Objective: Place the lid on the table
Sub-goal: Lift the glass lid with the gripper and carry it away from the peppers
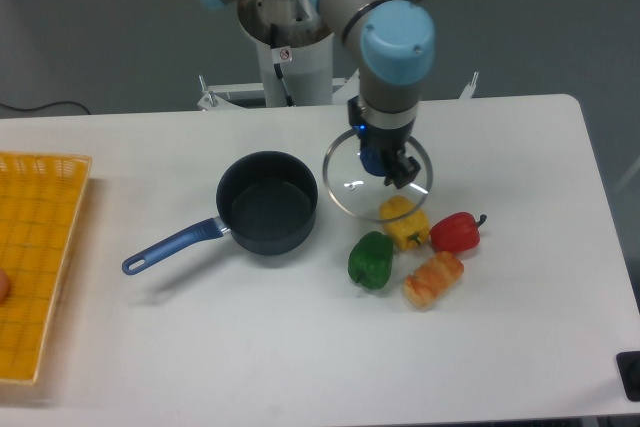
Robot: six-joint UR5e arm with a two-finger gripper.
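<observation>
The lid (345,182) is a clear glass disc with a thin metal rim. It hangs level a little above the white table (520,147), to the right of the dark blue saucepan (268,202). My gripper (385,164) points down over the lid's centre and is shut on its blue knob, which the fingers mostly hide. The lid's front edge overlaps the yellow pepper (404,222) in the view.
The saucepan is uncovered, its blue handle pointing front left. A green pepper (371,259), a red pepper (457,232) and an orange bread-like piece (433,280) lie below the lid. A yellow grid tray (35,257) sits at the left edge.
</observation>
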